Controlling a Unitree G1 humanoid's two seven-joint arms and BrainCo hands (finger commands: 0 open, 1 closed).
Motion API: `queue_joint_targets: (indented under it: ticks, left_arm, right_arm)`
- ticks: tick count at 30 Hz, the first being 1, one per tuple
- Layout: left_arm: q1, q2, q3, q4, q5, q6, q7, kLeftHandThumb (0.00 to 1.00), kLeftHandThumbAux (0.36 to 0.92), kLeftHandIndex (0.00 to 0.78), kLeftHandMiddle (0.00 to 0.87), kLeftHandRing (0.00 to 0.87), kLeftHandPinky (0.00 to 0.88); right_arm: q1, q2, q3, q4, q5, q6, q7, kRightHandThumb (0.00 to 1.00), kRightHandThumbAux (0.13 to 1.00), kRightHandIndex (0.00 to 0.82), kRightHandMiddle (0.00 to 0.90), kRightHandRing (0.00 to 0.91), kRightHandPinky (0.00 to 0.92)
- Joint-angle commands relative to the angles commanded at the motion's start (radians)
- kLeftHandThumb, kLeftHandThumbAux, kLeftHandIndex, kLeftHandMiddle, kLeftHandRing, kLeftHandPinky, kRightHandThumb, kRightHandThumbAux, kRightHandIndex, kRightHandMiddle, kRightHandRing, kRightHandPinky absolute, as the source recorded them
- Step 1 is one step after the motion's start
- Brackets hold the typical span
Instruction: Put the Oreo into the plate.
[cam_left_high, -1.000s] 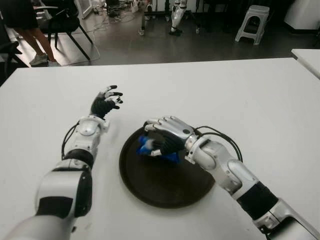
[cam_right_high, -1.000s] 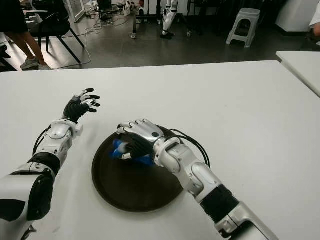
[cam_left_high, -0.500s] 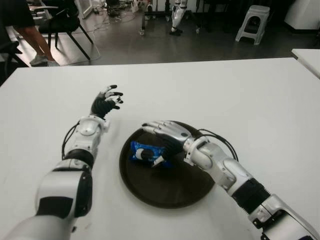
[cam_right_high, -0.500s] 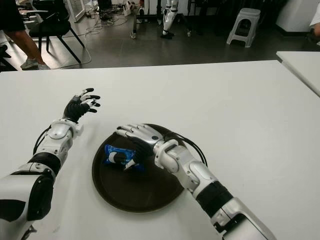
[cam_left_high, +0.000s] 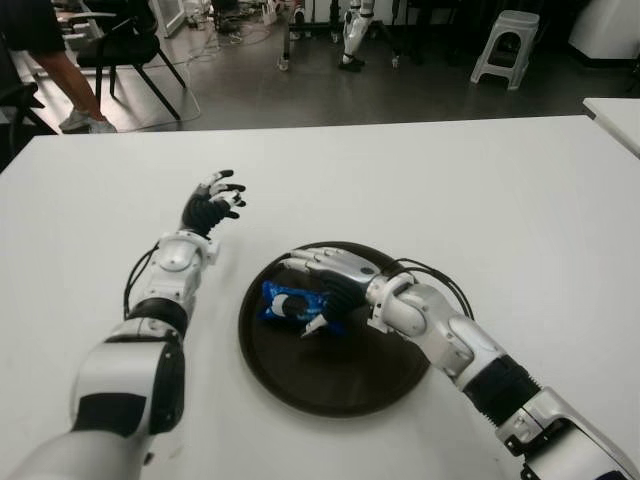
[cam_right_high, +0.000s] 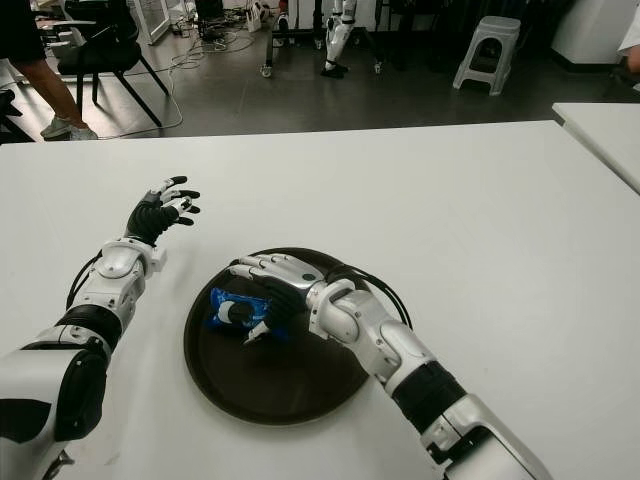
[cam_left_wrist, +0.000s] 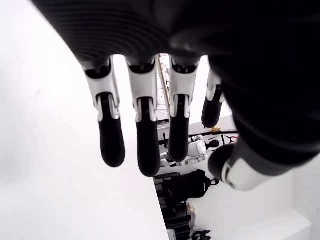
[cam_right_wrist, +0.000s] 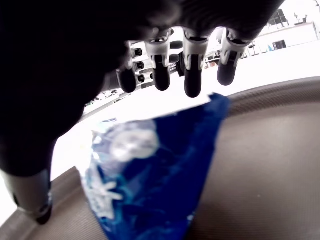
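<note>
Your right hand (cam_left_high: 330, 275) is over the far left part of the dark round plate (cam_left_high: 340, 385), palm down, with its fingers spread apart and clamped on nothing. The blue Oreo packet (cam_left_high: 292, 303) lies inside the plate, on its left half, just under and in front of those fingers. In the right wrist view you see the packet (cam_right_wrist: 150, 180) lying flat on the brown floor of the plate (cam_right_wrist: 260, 165), with the fingertips (cam_right_wrist: 193, 85) held above its far edge; whether any tip touches the wrapper you cannot tell. The thumb shows at the near side of the packet, apart from the other fingers.

Your left hand (cam_left_high: 212, 203) is well apart from the plate, up and to its left over the white table (cam_left_high: 480, 190), wrist raised and palm facing away. In the left wrist view its fingers (cam_left_wrist: 142, 130) hang straight and loosely spread, with nothing between them and the thumb.

A black cable (cam_left_high: 440, 275) loops at the right wrist beside the plate's right rim. Beyond the table's far edge you see a dark floor with a chair (cam_left_high: 125, 45), a white stool (cam_left_high: 505, 45) and a person's legs (cam_left_high: 65, 85) at the far left.
</note>
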Motion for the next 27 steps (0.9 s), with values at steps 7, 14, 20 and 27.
queue_joint_targets:
  ticks: [7, 14, 20, 27]
  left_arm:
    - [-0.001, 0.0, -0.003, 0.0, 0.004, -0.001, -0.002, 0.239, 0.645, 0.166, 0.307, 0.362, 0.408]
    - [-0.001, 0.004, -0.015, 0.002, 0.019, -0.006, 0.011, 0.203, 0.638, 0.178, 0.312, 0.363, 0.413]
    - [-0.004, 0.004, -0.017, 0.005, 0.02, 0.0, 0.019, 0.193, 0.666, 0.178, 0.311, 0.367, 0.414]
    - [0.0, 0.002, -0.007, 0.004, 0.007, -0.01, 0.002, 0.208, 0.664, 0.183, 0.311, 0.364, 0.413]
  right_arm:
    - [-0.061, -0.044, -0.062, 0.038, 0.041, -0.019, 0.01, 0.0, 0.578, 0.054, 0.09, 0.095, 0.101]
    - [-0.118, -0.101, -0.15, 0.124, 0.097, -0.079, -0.041, 0.0, 0.568, 0.047, 0.104, 0.098, 0.088]
    - [-0.153, -0.123, -0.199, 0.188, 0.115, -0.084, -0.1, 0.0, 0.566, 0.053, 0.112, 0.102, 0.083]
    - [-0.248, -0.187, -0.286, 0.467, 0.14, -0.099, -0.254, 0.0, 0.583, 0.054, 0.1, 0.09, 0.064]
